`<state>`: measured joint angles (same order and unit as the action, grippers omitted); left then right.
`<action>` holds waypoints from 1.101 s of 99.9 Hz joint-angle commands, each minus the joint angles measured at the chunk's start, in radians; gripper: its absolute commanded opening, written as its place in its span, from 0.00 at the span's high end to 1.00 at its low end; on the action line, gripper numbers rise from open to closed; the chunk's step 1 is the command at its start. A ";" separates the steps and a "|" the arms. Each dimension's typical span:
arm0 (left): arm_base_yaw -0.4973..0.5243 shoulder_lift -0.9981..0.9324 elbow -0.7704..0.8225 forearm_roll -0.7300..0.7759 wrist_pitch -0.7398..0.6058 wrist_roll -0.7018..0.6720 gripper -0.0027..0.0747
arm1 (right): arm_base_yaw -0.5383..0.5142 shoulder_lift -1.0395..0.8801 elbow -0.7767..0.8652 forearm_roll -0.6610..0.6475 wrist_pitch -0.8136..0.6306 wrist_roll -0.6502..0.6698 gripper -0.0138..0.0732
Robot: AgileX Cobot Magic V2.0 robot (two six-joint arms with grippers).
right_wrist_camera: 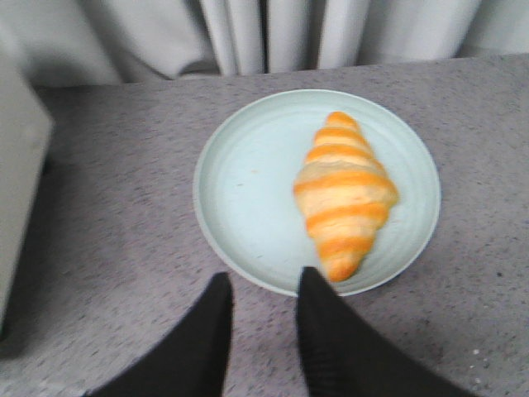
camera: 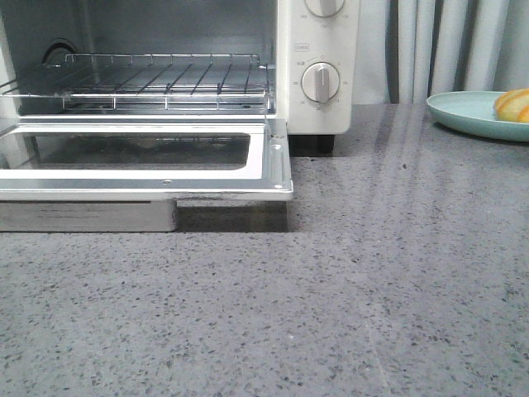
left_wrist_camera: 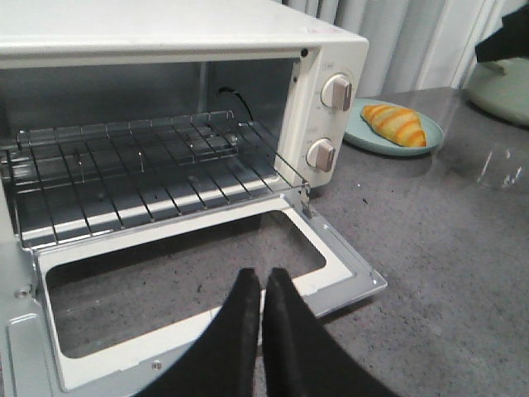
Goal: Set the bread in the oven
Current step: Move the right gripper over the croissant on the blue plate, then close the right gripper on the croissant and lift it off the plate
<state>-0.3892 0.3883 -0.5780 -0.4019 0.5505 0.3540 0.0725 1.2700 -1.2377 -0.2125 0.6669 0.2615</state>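
The bread (right_wrist_camera: 343,194), a golden-orange croissant with cream stripes, lies on a pale teal plate (right_wrist_camera: 248,190); its end peeks in at the front view's far right (camera: 512,104). The white oven (camera: 318,66) stands at the left with its glass door (camera: 149,157) folded down flat and the wire rack (camera: 140,78) bare. My right gripper (right_wrist_camera: 264,281) hangs open just short of the plate's near rim, the bread a little beyond one fingertip. My left gripper (left_wrist_camera: 262,277) is shut on nothing above the open door's (left_wrist_camera: 198,289) outer edge. Neither gripper shows in the front view.
Grey speckled countertop (camera: 372,289) stretches between the oven and the plate (left_wrist_camera: 393,129). A pale green object (left_wrist_camera: 502,87) sits behind the plate, seen only from the left wrist. Light curtains (camera: 446,45) hang behind the counter.
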 commanded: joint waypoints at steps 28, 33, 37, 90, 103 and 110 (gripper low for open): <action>0.002 0.004 -0.034 -0.023 -0.034 -0.001 0.99 | -0.231 0.125 -0.070 -0.006 -0.072 -0.009 0.50; 0.002 0.004 -0.034 -0.023 -0.036 -0.001 0.99 | -0.258 0.146 -0.070 0.005 -0.074 -0.009 0.50; 0.002 0.004 -0.034 -0.023 -0.038 0.002 0.99 | -0.275 0.162 -0.070 0.019 -0.076 -0.009 0.50; 0.002 0.004 -0.034 -0.023 -0.038 0.010 0.99 | -0.232 0.327 -0.070 0.145 -0.307 -0.009 0.50; 0.002 0.004 -0.034 -0.023 -0.038 0.010 0.99 | -0.212 0.363 -0.070 0.145 -0.320 -0.009 0.50; 0.002 0.004 -0.034 -0.023 -0.038 0.010 0.99 | -0.212 0.383 -0.070 0.145 -0.310 -0.009 0.50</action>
<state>-0.3892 0.3883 -0.5780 -0.4019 0.5778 0.3633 -0.1410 1.6703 -1.2749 -0.0612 0.4173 0.2615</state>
